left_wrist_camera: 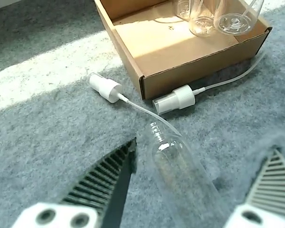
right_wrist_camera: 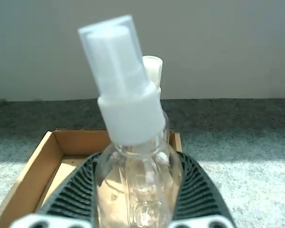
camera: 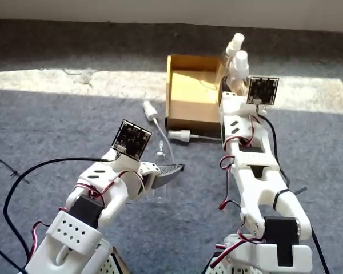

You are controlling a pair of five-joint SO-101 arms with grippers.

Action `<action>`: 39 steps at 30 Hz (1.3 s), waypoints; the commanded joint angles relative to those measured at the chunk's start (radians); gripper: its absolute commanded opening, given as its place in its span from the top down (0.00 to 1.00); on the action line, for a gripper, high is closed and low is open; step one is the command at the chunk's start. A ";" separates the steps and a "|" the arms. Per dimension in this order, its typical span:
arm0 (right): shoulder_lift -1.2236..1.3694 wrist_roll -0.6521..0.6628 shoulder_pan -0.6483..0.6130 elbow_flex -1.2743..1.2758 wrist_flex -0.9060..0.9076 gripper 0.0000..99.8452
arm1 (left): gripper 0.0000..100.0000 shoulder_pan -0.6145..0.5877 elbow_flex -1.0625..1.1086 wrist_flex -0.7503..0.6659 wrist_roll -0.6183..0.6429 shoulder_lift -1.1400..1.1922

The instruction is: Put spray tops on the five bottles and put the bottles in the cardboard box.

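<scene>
A coarse grey carpet floor (camera: 46,131) is crossed by a broad band of sunlight (camera: 51,83); a plain pale wall (camera: 103,8) is seen behind.

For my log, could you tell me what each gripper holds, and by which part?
The right gripper clamps a capped spray bottle by its body; the left gripper, open, holds nothing.

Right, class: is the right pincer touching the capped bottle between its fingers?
Touching. The right wrist view shows the right pincer shut on the capped bottle, both ribbed fingers pressed against its clear sides with no gap.
</scene>
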 commanded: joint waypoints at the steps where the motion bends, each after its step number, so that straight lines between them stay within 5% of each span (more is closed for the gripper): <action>1: -0.002 -0.005 0.008 -0.054 -0.022 1.00 | 0.64 0.013 -0.004 -0.020 0.005 -0.005; 24: 0.137 -0.005 0.007 -0.061 -0.107 0.99 | 0.64 0.013 -0.004 -0.020 0.005 -0.005; 32: 0.133 -0.005 0.007 -0.038 -0.105 0.85 | 0.64 0.013 -0.004 -0.020 0.005 -0.005; 39: 0.130 -0.005 0.007 -0.028 -0.107 0.83 | 0.64 0.013 -0.004 -0.020 0.005 -0.005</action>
